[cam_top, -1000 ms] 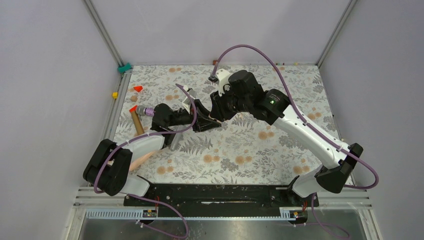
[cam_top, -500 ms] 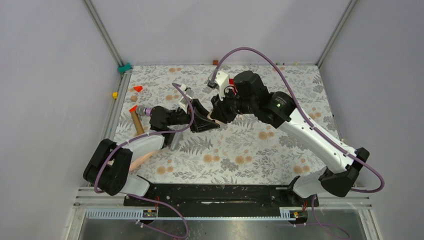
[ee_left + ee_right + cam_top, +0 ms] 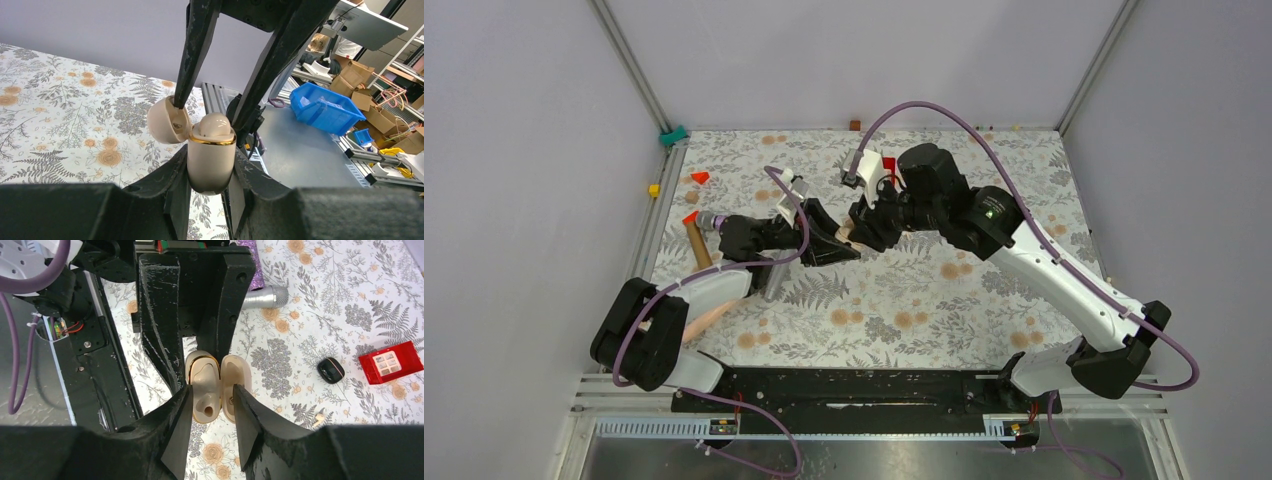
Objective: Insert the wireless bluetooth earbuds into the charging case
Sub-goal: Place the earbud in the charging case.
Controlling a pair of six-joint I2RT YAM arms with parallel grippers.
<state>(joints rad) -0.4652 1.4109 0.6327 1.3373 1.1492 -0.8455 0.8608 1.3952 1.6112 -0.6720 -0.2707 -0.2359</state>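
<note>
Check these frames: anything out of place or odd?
A small cream piece lies loose near the black pebble case, possibly a stray earbud. Otherwise the cream case sits upright in the left pincer, lid open.

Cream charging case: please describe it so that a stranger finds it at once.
Start from the floral table and look near its middle. There the left pincer is shut on the cream charging case, lid open. Unlike the black case beside the red box, it has a gold rim.
</note>
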